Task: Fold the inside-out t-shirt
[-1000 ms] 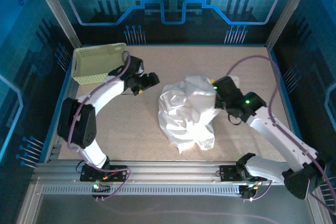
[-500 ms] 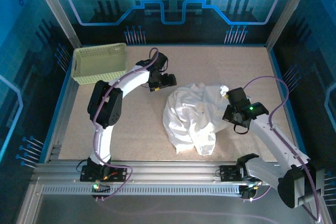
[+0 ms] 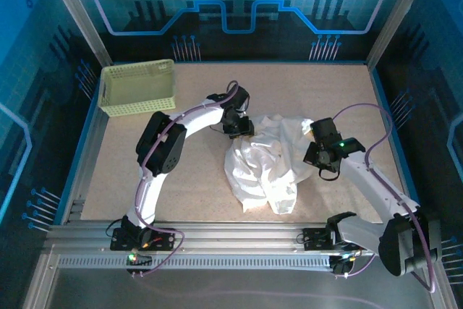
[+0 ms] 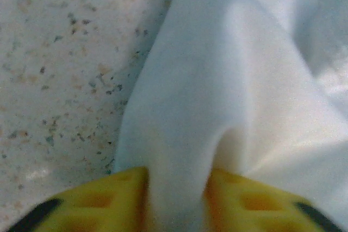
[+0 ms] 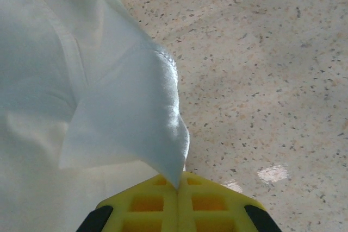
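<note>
Gathering is the step in hand: the t-shirt (image 3: 264,164) lies crumpled mid-frame on the desk (image 3: 195,193), pinched on the right only. A fold at its upper-left edge lies between the closing left jaws; a pointed corner (stitched hem visible) is clamped in the right jaws. Next, the cloth likely needs lifting and drawing apart to spread it flat. Bare desk is offered lower left and far right; the basket (image 3: 137,88) sits well apart, upper left.

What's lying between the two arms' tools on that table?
The white t-shirt. In the top view its crumpled cloth runs from the left tool to the right tool. The wrist views show the right tool pinching a fold of it and the left tool closing around another.
</note>
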